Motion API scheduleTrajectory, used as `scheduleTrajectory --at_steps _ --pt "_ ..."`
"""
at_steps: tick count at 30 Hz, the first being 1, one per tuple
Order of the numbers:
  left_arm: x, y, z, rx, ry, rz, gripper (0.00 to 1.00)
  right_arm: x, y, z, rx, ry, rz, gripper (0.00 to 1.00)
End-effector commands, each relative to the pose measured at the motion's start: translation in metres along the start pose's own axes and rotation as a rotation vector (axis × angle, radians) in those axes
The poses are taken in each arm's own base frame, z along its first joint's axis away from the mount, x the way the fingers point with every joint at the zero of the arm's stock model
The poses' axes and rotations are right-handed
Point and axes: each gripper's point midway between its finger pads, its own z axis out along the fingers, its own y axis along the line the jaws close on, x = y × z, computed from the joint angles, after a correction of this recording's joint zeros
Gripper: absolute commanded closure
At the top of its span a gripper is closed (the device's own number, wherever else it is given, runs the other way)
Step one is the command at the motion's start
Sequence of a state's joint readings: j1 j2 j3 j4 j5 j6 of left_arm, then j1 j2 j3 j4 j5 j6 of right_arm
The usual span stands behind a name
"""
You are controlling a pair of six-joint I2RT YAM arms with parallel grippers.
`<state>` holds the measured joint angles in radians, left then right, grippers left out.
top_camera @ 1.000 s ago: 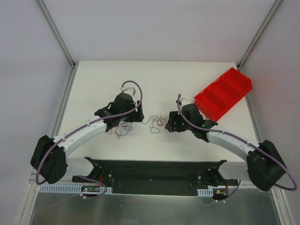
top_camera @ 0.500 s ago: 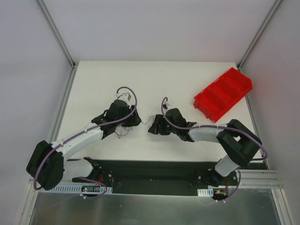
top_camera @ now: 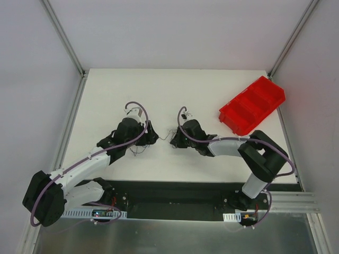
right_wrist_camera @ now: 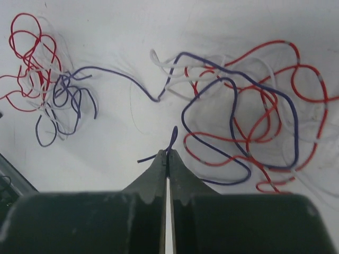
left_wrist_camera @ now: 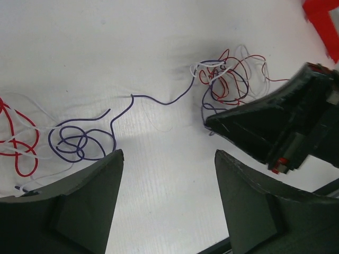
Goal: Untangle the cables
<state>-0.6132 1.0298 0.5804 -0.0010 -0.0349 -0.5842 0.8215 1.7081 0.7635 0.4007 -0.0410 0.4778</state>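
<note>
From above, the right arm is folded more than half a second ago, with its elbow drawn nearer to the base. The right gripper [top_camera: 175,142] has moved to the left and down. The left arm lies lower and more stretched, and the left gripper [top_camera: 150,135] has moved a little to the left. The thin red, purple and whitish cables [top_camera: 167,136] lie between the two grippers on the white table [top_camera: 212,90]. The red plastic bin [top_camera: 253,105] is well apart on the right.

In the left wrist view, the fingers [left_wrist_camera: 79,211] stand wide apart and hold nothing. One small tangle is at the left and another beside the right gripper, and a purple cable [left_wrist_camera: 159,99] joins them.

In the right wrist view, the jaws are pressed together on the end of the purple cable, with the bigger tangle to the right.
</note>
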Motion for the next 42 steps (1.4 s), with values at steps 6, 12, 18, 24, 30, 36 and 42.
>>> scheduleTrajectory --at_steps 6,12,18,24,30,36,42 --pt "-0.008 -0.053 0.041 0.192 0.143 0.053 0.19 -0.001 0.001 -0.103 -0.033 -0.041 -0.122 1.00" --pt "-0.001 -0.094 0.063 0.398 0.241 0.065 0.17 -0.022 0.011 -0.165 -0.068 -0.149 -0.145 1.00" --pt "0.026 -0.095 0.089 0.447 0.345 0.009 0.17 -0.063 0.027 -0.206 -0.095 -0.283 -0.141 1.00" --pt "0.062 -0.066 0.121 0.309 0.442 -0.073 0.41 -0.116 0.080 -0.265 -0.185 -0.396 -0.217 1.00" --pt "0.067 -0.040 0.118 0.197 0.426 -0.040 0.66 -0.182 0.119 -0.338 -0.161 -0.563 -0.336 1.00" --pt "0.057 0.005 0.104 0.059 0.363 -0.026 0.75 -0.242 0.153 -0.415 -0.123 -0.756 -0.438 1.00" --pt "0.049 0.048 0.092 -0.038 0.333 -0.112 0.84 -0.286 0.195 -0.482 -0.187 -0.941 -0.481 1.00"
